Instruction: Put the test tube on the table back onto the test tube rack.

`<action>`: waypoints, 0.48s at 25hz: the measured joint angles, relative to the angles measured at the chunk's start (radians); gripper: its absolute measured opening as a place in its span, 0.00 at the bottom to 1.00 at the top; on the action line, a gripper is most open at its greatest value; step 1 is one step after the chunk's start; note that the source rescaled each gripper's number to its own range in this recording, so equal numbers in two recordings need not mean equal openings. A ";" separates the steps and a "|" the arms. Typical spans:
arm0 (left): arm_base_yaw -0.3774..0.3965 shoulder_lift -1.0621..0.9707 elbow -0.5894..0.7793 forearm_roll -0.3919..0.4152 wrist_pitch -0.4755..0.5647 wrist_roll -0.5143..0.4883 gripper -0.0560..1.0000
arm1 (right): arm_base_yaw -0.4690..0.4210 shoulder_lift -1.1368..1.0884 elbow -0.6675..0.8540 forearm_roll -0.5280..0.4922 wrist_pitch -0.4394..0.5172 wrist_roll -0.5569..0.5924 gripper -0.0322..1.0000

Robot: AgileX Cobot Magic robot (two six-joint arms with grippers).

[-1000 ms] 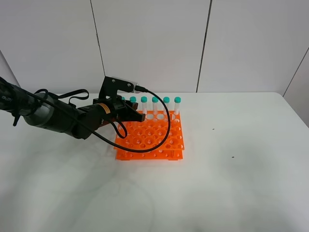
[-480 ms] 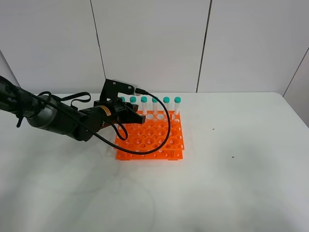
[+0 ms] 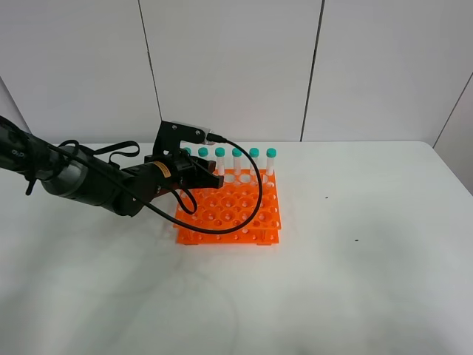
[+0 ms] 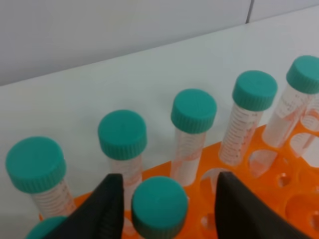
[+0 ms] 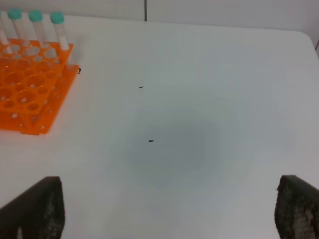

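Note:
The orange test tube rack (image 3: 236,211) stands on the white table (image 3: 355,281), with several teal-capped tubes (image 3: 237,159) upright along its back row. My left gripper (image 3: 205,177) hovers over the rack's back left part. In the left wrist view its two black fingers (image 4: 102,209) stand on either side of one test tube (image 4: 159,206), which is upright in a hole just in front of the back row, with small gaps to its cap. I see no tube lying on the table. My right gripper (image 5: 164,219) is open and empty over bare table.
A black cable (image 3: 251,196) loops from the left wrist over the rack. The back-row tubes (image 4: 193,110) stand close behind the left fingers. The rack also shows in the right wrist view (image 5: 30,84). Small dark specks (image 5: 150,141) mark the table. A white wall stands behind.
The left arm has shifted only slightly over the rack's back left part. The rack and the back-row tubes have not moved.

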 joint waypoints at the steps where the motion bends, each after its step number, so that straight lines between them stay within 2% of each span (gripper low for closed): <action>1: 0.000 -0.003 0.000 0.000 0.001 -0.002 0.58 | 0.000 0.000 0.000 0.000 0.000 0.000 0.99; 12: 0.000 -0.226 0.000 0.024 0.037 -0.002 0.61 | 0.000 0.000 0.000 0.000 0.000 0.000 0.99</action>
